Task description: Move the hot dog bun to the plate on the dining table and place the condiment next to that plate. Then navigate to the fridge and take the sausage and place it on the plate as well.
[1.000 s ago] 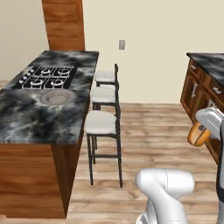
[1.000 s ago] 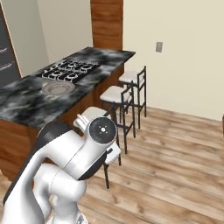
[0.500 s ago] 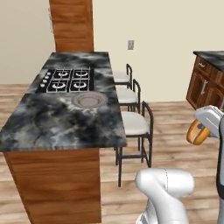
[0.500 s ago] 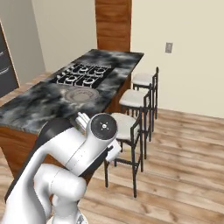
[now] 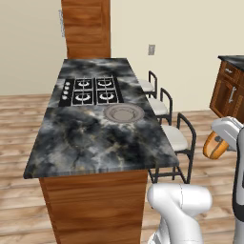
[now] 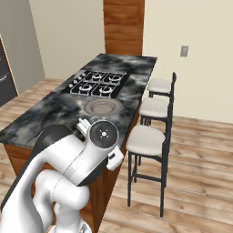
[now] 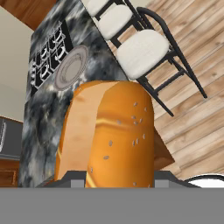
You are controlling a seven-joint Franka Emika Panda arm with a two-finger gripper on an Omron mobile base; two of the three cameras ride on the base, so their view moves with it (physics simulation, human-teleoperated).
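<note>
My claw (image 5: 220,143) is clamped on the hot dog bun (image 7: 109,135), which stands between the fingers in the hand view. In the left base view the bun sits at 3 o'clock, off the dining table (image 5: 95,143) and over the wooden floor (image 5: 19,119). The plate (image 5: 124,113) lies on the marbled top, just at 6 o'clock of the gas hob (image 5: 90,91). Three white-seated stools (image 6: 148,139) line the table's side.
</note>
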